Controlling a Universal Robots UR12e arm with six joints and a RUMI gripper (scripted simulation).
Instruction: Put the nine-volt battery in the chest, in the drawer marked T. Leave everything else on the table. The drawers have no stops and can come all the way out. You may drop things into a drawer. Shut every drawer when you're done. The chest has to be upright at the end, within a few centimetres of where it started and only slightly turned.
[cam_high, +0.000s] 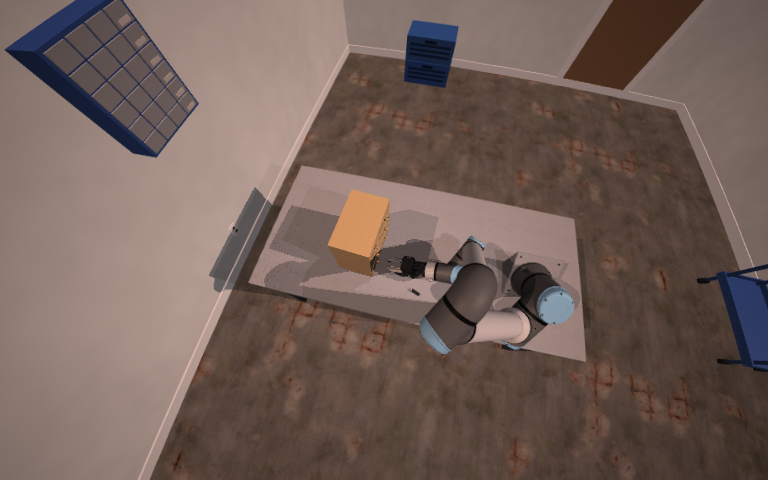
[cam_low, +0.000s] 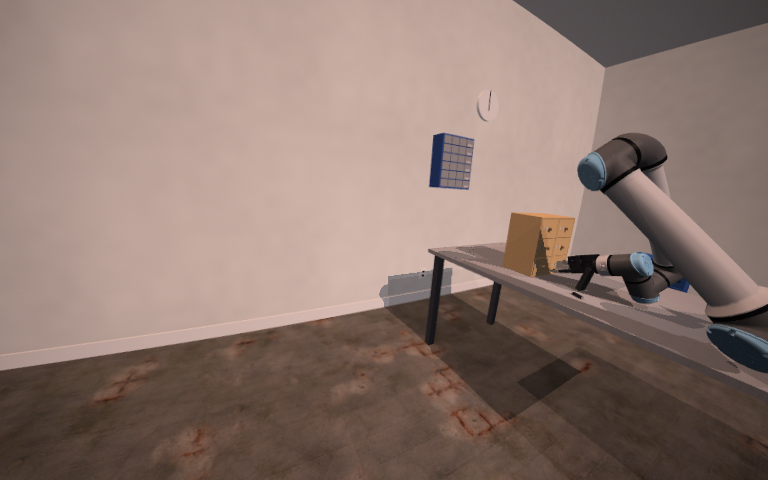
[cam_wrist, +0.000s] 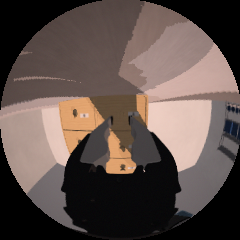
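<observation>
The nine-volt battery lies on the table, at five o'clock from the gripper. The gripper's fingers stand slightly apart, gripping nothing, just off the chest front at nine o'clock.

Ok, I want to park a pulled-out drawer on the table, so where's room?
Unoccupied patches: between the chest and the wall end of the table, and along the far edge opposite the battery. Crowded: before the chest's drawers, where the tool hovers near the battery.
</observation>
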